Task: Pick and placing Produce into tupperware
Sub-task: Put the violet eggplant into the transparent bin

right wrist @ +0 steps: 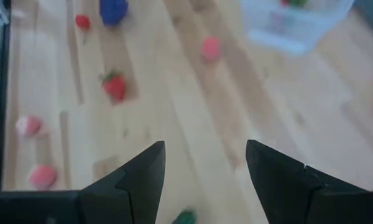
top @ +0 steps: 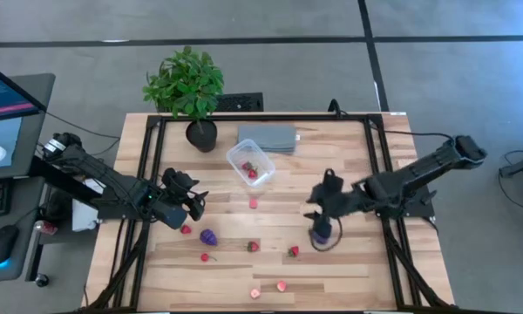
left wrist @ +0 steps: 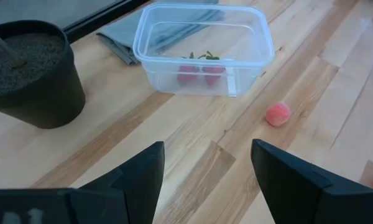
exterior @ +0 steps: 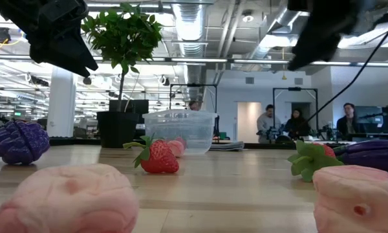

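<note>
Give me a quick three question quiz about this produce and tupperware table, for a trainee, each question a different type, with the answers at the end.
1. True or false: the tupperware already holds red produce.
2. Multiple choice: what stands beside the grey slab, toward the left arm's side?
A. potted plant
B. bottle
C. bowl
3. Fill in: the left gripper and right gripper both have ____ jaws, with nothing between them.

Key
1. True: red strawberry pieces lie inside.
2. A.
3. Open.
</note>
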{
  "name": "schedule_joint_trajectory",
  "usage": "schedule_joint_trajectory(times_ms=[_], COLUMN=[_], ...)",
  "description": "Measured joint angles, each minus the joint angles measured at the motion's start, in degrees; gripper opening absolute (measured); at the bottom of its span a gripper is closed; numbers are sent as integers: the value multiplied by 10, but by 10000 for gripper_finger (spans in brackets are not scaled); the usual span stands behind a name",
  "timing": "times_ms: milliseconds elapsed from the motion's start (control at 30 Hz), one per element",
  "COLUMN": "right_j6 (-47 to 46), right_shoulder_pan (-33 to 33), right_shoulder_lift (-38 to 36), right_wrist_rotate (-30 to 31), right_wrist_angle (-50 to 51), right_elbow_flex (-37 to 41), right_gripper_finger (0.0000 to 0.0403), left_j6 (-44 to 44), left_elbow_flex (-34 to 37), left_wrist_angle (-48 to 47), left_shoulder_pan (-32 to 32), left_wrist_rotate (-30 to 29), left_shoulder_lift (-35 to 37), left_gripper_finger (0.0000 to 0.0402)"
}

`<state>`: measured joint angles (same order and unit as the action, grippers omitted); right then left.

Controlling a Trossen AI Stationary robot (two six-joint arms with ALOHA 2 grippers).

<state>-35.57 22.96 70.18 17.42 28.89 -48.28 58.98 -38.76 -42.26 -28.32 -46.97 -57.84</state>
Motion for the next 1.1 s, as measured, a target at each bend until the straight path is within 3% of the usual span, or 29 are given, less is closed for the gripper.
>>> schedule_joint_trajectory(times_ms=[300,500,1100], right_j6=[-175,-264,-335], right_shoulder_pan=[143,200,245], right_shoulder_lift=[4,25,166], right_wrist_rotate=[71,111,109], right_wrist_angle=[45,48,7], right_elbow_flex=[31,48,36], right_gripper_finger=[249,249,249], left_j6=[-2,-18,-21], left_elbow_flex=[0,0,0], left_wrist_angle=[5,22,30], left_shoulder_pan=[0,0,0], left_wrist_rotate=[-2,-2,1], left_shoulder_lift=[0,0,0], left_gripper_finger=[231,231,231])
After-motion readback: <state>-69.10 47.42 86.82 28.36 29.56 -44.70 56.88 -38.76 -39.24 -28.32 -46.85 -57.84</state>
